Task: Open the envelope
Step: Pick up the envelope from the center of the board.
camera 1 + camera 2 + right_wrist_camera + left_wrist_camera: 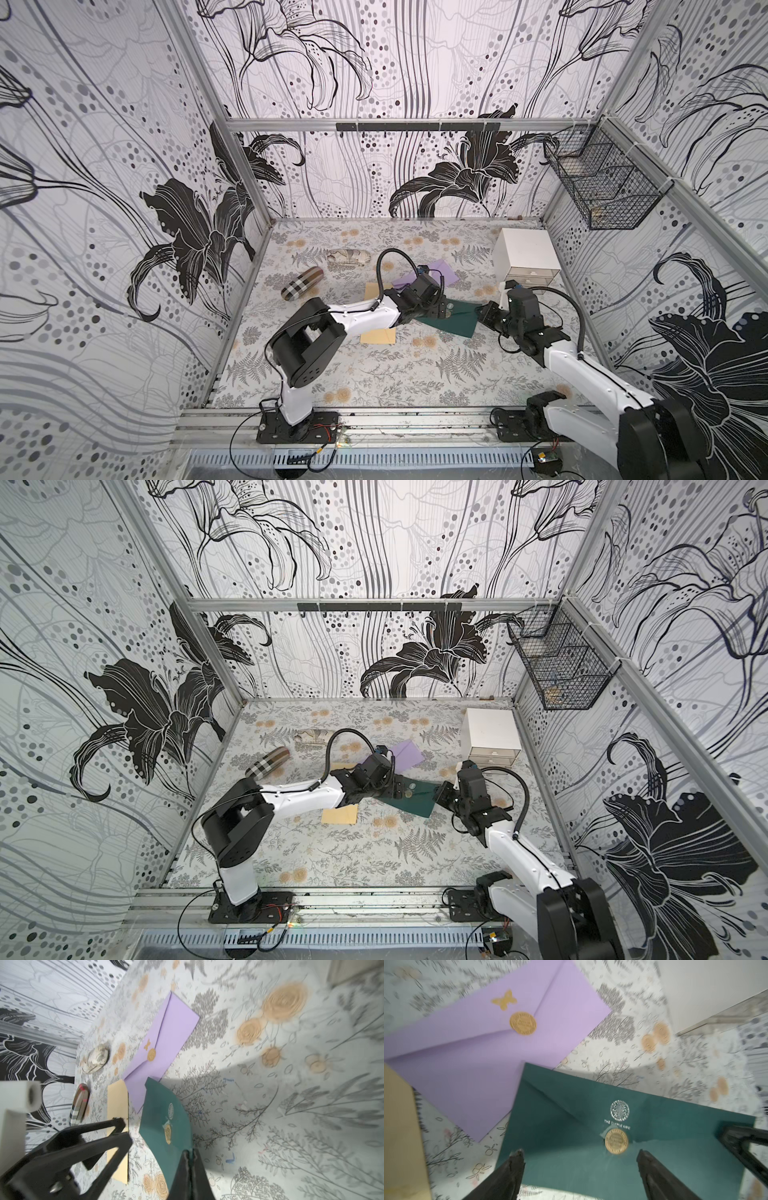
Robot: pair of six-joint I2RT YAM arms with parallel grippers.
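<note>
A dark green envelope point(455, 322) point(415, 803) lies mid-table, its flap down under a round gold seal point(616, 1141) point(168, 1132). My right gripper point(190, 1152) point(482, 312) is shut on the envelope's right-hand edge, and the paper point(166, 1109) bows upward there. My left gripper point(580, 1153) point(439, 309) hovers open just over the envelope point(571, 1126), one finger on each side of the area beside the seal, with nothing between them. The left arm hides the envelope's left part in both top views.
A purple sealed envelope point(442, 270) lies just behind the green one, and a tan envelope point(378, 336) in front-left. A white drawer box point(525, 257) stands back right. A plaid case point(302, 282) and a patterned pouch point(347, 257) lie back left. A wire basket point(598, 183) hangs on the right wall.
</note>
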